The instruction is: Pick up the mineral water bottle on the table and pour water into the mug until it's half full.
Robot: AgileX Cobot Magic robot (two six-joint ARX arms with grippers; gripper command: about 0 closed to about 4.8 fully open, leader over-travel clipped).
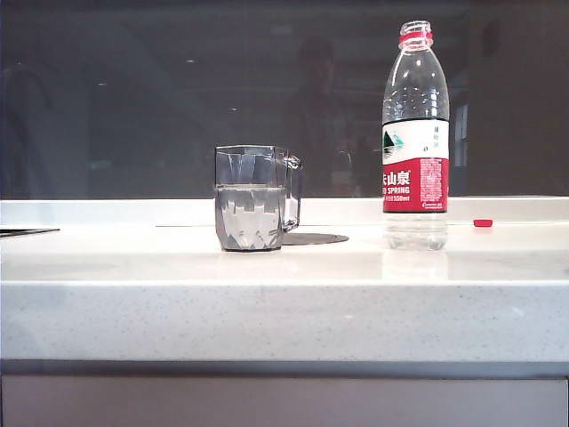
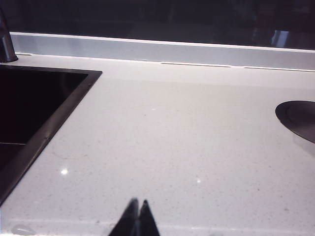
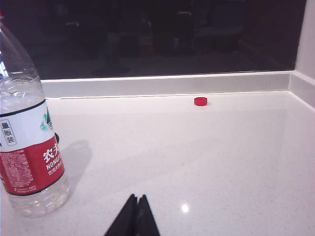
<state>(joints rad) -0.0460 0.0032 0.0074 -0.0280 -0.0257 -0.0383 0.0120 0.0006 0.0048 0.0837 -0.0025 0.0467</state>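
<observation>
Clear water [image 1: 251, 218] fills our mug [image 1: 254, 197] about halfway; the mineral water bottle [image 1: 415, 133] stands uncapped; our left gripper [image 2: 137, 204] and right gripper [image 3: 138, 198] are closed, empty, so pouring looks done

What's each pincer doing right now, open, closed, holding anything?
Left pincer: closed, empty, above the white speckled stone table.
Right pincer: closed, empty, near the clear plastic mineral water bottle.

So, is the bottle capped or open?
Open: the mineral water bottle has a bare neck, and a red cap lies on the table.

uncapped bottle [image 1: 415, 133] upright, right of half-filled mug [image 1: 253, 197]
</observation>
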